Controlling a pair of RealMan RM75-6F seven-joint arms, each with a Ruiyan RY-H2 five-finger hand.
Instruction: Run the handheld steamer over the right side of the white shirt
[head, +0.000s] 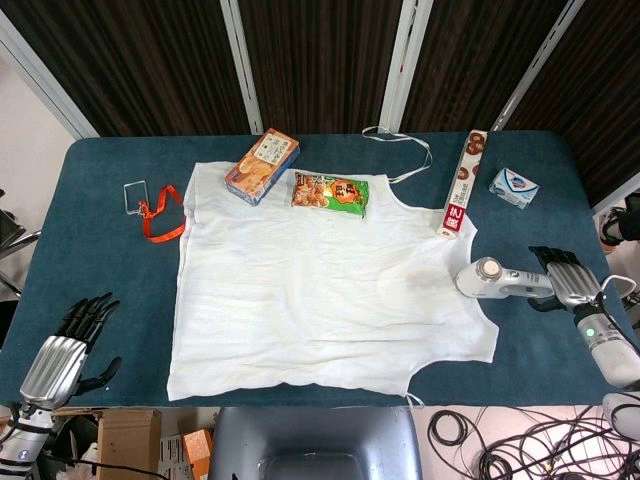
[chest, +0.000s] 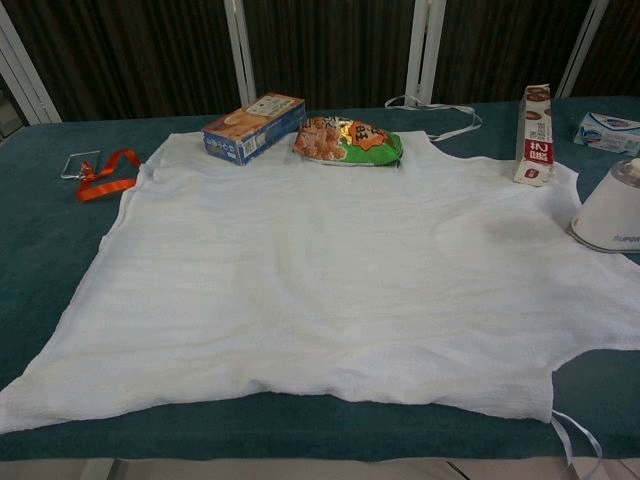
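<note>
The white shirt (head: 320, 290) lies spread flat on the blue table (head: 90, 190); in the chest view the shirt (chest: 330, 280) fills most of the frame. The white handheld steamer (head: 487, 278) rests on the shirt's right edge, near the armhole, with its handle pointing right. My right hand (head: 568, 282) is open around that handle at the table's right edge. From the chest camera only the steamer's head (chest: 610, 212) shows, at the right border, and neither hand appears. My left hand (head: 78, 340) hovers off the table's front left corner, fingers apart and holding nothing.
On the shirt's far edge lie a blue snack box (head: 262, 165) and a green snack bag (head: 330, 192). A long red-and-white box (head: 461, 185) sits at the shirt's right shoulder, a tissue pack (head: 513, 187) beyond it. An orange lanyard (head: 158, 212) lies left of the shirt.
</note>
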